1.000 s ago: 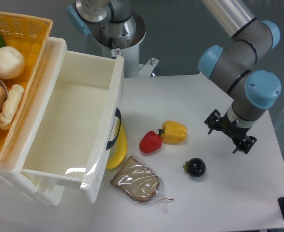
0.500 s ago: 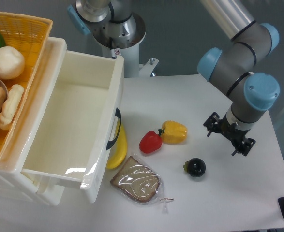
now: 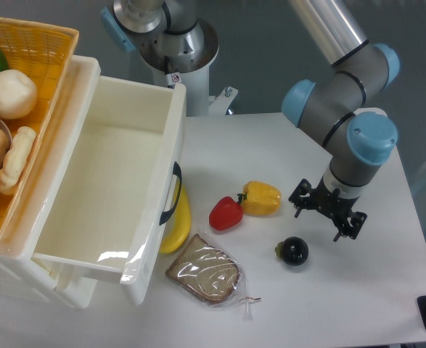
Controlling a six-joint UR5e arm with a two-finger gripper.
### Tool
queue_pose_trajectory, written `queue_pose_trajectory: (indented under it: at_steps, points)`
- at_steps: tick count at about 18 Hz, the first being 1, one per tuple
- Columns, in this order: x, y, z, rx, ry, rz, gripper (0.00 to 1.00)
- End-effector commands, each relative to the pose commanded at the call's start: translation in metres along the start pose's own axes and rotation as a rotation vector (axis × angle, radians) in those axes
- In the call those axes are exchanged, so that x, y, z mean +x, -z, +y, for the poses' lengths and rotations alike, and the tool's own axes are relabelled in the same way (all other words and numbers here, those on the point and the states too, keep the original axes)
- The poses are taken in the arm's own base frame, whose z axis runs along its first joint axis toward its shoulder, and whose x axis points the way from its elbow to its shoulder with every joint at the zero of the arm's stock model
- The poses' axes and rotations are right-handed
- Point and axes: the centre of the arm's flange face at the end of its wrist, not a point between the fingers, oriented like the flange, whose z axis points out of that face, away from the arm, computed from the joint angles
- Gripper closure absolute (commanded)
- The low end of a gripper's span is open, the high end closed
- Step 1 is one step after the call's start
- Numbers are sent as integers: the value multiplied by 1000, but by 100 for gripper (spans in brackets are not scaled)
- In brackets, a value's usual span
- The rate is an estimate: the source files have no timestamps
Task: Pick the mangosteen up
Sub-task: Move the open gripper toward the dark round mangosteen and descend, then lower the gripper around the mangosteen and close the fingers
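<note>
The mangosteen [image 3: 295, 251] is a small glossy black round fruit with a yellowish-green stem cap on its left side. It lies on the white table [image 3: 271, 145], right of centre and near the front. My gripper [image 3: 327, 211] hangs from the arm, pointing down, a little above and to the right of the mangosteen in the picture. It holds nothing that I can see. Its fingers show below the gripper body, and the jaws stand wide open.
A yellow pepper [image 3: 261, 198] and a red pepper [image 3: 226, 213] lie left of the gripper. A banana [image 3: 179, 225] and wrapped bread [image 3: 204, 271] lie by the open white drawer [image 3: 149, 217]. A basket of food [image 3: 31, 51] sits at top left.
The arm has moved left and slightly down, bringing the gripper closer to the mangosteen. The mangosteen and other items have not moved.
</note>
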Motion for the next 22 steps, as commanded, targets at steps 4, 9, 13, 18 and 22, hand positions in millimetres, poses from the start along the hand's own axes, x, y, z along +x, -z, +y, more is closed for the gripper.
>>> queue_pose_trajectory:
  at_steps: [4, 9, 13, 18, 22]
  points:
    - [-1, -10, -4, -1, 74, 12, 0]
    - [-2, -24, -11, -8, 71, 23, 0]
    - [1, -40, -23, -16, 119, 38, 0]
    - [0, -52, -32, -23, 130, 45, 0]
    - [0, -53, -33, -24, 129, 47, 13]
